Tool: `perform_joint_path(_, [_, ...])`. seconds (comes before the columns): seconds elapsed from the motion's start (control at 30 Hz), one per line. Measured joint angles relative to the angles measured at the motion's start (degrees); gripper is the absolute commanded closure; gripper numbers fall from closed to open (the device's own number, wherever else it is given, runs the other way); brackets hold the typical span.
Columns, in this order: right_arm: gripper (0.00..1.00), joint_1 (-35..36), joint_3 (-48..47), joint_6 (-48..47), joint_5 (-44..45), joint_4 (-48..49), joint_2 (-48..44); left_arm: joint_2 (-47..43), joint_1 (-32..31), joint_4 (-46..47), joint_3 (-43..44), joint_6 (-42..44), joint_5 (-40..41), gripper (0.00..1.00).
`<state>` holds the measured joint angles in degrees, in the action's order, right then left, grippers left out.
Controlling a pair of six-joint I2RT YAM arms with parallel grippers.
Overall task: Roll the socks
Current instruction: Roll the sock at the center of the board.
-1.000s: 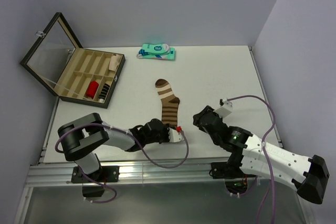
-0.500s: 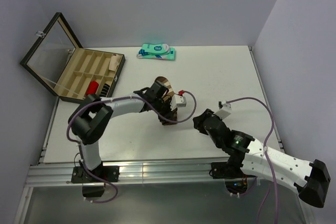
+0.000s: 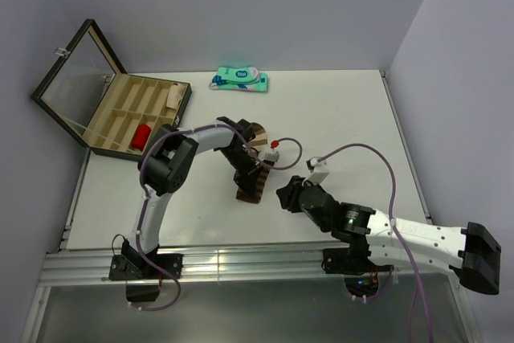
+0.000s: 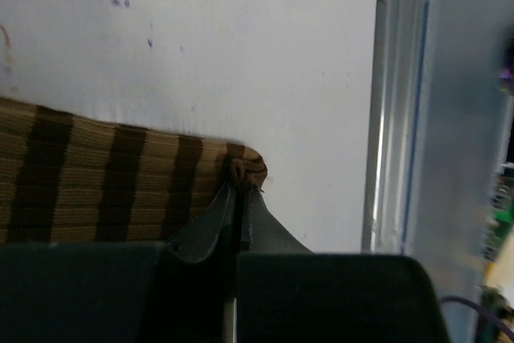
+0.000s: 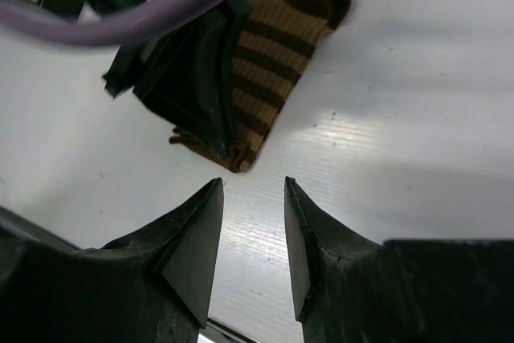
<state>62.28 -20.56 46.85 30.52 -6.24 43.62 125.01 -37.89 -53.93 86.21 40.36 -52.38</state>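
1 brown striped sock (image 4: 104,182), left gripper (image 4: 238,194) clamped on its edge, right gripper (image 5: 252,190) parted, empty

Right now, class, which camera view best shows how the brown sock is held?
The left wrist view: the left pincer is shut on a bunched nub at the edge of the brown sock. In the top external view the left arm covers the sock's middle. The right wrist view shows its striped end under that pincer, with the grip hidden.
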Motion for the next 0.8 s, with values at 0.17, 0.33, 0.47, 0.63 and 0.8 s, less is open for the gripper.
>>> perform_joint_path(0.17, [0.57, 3.9, -0.2, -5.1, -0.3, 5.3, 5.2, 7.8, 2.2, -14.1, 7.7, 6.8, -4.2, 1.0])
perform_joint_path(0.33, [0.57, 8.4, -3.9, -11.1, -1.2, 9.4, 15.0, 10.7, 3.5, -21.2, 8.3, 9.5, -5.1, 1.0])
perform_joint_path(0.47, [0.56, 11.2, -9.3, -15.5, -1.7, 12.0, 24.4, 12.7, 3.7, -24.7, 8.8, 9.5, -5.8, 1.0])
perform_joint_path(0.63, [0.56, 12.1, -13.4, -18.8, -3.1, 14.5, 32.7, 14.4, 4.2, -26.8, 9.5, 8.9, -6.6, 1.0])
perform_joint_path(0.8, [0.55, 12.1, -14.2, -21.3, -6.3, 16.5, 35.9, 15.6, 4.6, -28.0, 10.0, 6.5, -6.8, 1.0])
